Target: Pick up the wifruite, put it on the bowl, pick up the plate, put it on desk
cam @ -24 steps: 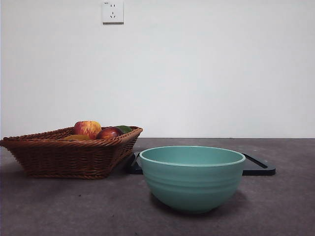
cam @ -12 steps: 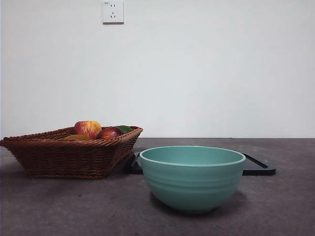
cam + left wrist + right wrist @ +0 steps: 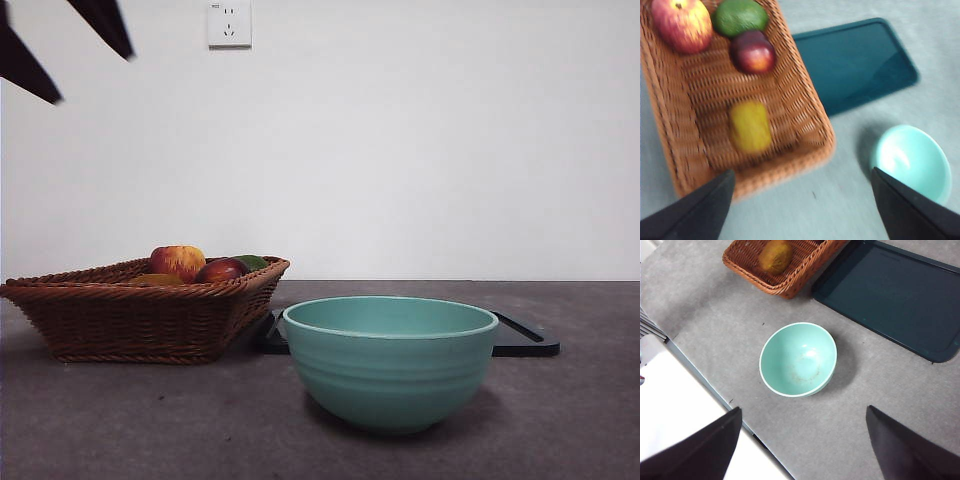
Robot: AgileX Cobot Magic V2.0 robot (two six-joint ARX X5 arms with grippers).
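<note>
The wifruite (image 3: pixel 750 126) is a golden-brown oval lying in a brown wicker basket (image 3: pixel 805 107), beside a red-yellow apple (image 3: pixel 682 24), a dark red fruit (image 3: pixel 753 51) and a green fruit (image 3: pixel 740 16). My left gripper (image 3: pixel 802 172) hangs open high above the basket; its black tips (image 3: pixel 92 78) show at the top left of the front view. The mint-green bowl (image 3: pixel 390 360) stands empty on the desk (image 3: pixel 150 420). A flat dark rectangular plate (image 3: pixel 525 338) lies behind it. High over the bowl (image 3: pixel 798 359), my right gripper (image 3: pixel 804 409) is open and holds nothing.
The basket (image 3: pixel 140 315) stands at the left, its corner close to the plate (image 3: pixel 895 295). The wifruite (image 3: pixel 775 255) lies near the basket's end nearest the bowl. The desk's edge (image 3: pixel 715 390) runs close to the bowl. A wall socket (image 3: pixel 229 24) sits on the white back wall.
Two black gripper tips have come into the front view at the top left corner. The basket, fruit, bowl and plate have not moved.
</note>
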